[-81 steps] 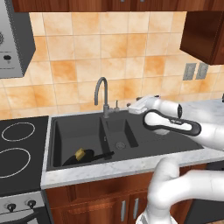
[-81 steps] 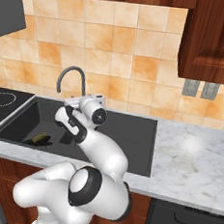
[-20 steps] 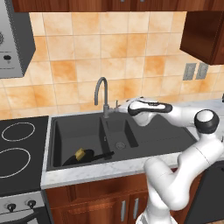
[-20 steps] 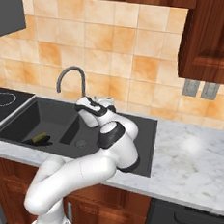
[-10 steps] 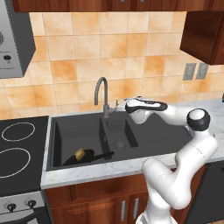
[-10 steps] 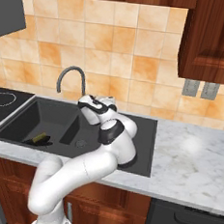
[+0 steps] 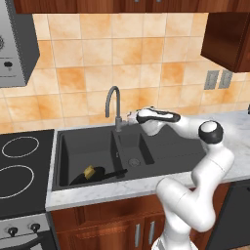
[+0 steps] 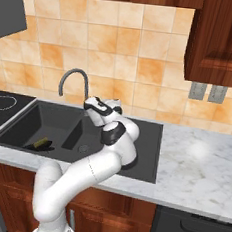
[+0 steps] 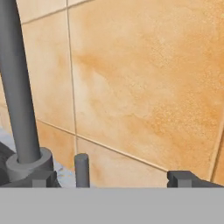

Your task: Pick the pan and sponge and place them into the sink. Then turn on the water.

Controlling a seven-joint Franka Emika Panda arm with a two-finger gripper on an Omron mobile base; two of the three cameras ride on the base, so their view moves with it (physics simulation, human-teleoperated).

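One black pan [image 7: 90, 176] carrying the yellow sponge [image 7: 89, 172] lies in the sink [image 7: 161, 151]; gripper [image 7: 131, 117] spread wide.

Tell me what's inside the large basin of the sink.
In the sink's large basin lies the pan, with the sponge in it. The basin floor beneath the pan is hidden.

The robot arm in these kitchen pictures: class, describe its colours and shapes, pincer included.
The arm is made of smooth, rounded glossy white segments with dark grey to black bands and round caps at the joints. No cables are visible. The pincer has two small, dark grey, blocky fingertips.
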